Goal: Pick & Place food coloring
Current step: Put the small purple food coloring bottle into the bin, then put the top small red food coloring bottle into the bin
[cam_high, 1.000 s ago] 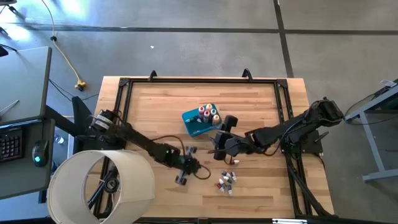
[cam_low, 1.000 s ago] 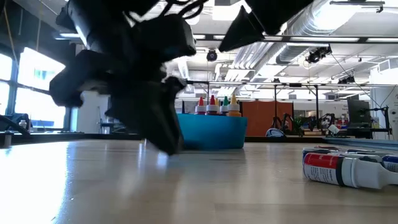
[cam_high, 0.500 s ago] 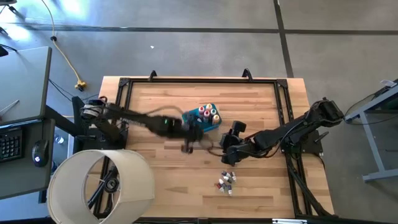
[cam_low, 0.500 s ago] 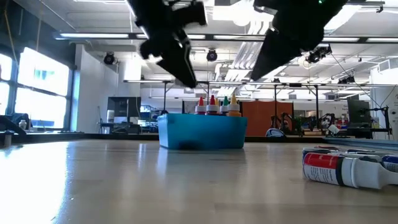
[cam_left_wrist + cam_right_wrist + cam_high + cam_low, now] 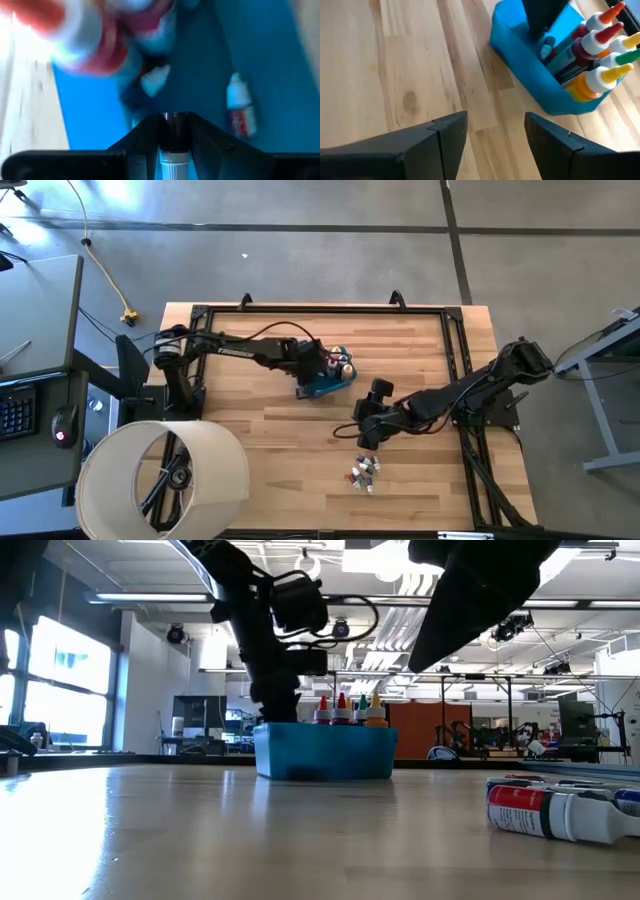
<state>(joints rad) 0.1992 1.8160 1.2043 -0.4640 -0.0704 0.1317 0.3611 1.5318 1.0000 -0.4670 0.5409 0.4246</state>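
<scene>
Food coloring vial (image 5: 175,150), loosely gripped in the left pincer (image 5: 322,366) over the tub (image 5: 318,386), could topple the standing bottles (image 5: 347,709); the right pincer (image 5: 492,137) waits open.

The left claw (image 5: 318,366) hangs over the blue plastic tub (image 5: 322,385), hiding part of its inside. On the counter (image 5: 260,440), the small scattered vials (image 5: 363,472) are too tiny to tell apart.
</scene>
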